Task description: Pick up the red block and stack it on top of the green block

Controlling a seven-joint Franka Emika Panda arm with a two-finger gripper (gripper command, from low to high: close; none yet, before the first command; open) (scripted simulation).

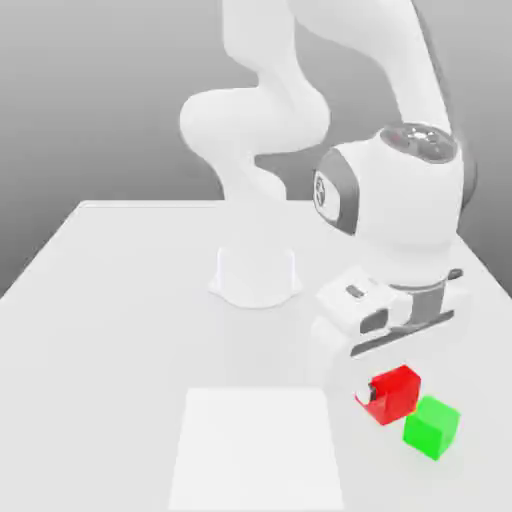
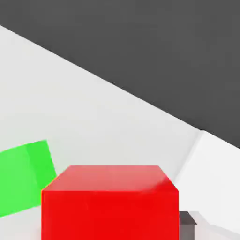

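- Exterior view: the gripper (image 1: pixel 377 392) is clenched on the red block (image 1: pixel 397 392), with a dark finger (image 1: pixel 373 391) showing against the block's side that faces the exterior view's left. The red block sits low over the white table (image 1: pixel 120 300); I cannot tell if it is touching the surface or just clear of it.
- Exterior view: the green block (image 1: pixel 432 426) rests on the table just beside the red one, toward the exterior view's right and nearer the camera. The two look close to touching at a corner. The coming move, by my judgement, is a lift followed by a short sideways carry that way.
- Hand view: the red block (image 2: pixel 110 201) sits right under the camera, between the jaws, and the green block (image 2: pixel 23 180) lies beside it, off to one side, on the table (image 2: pixel 93 117).
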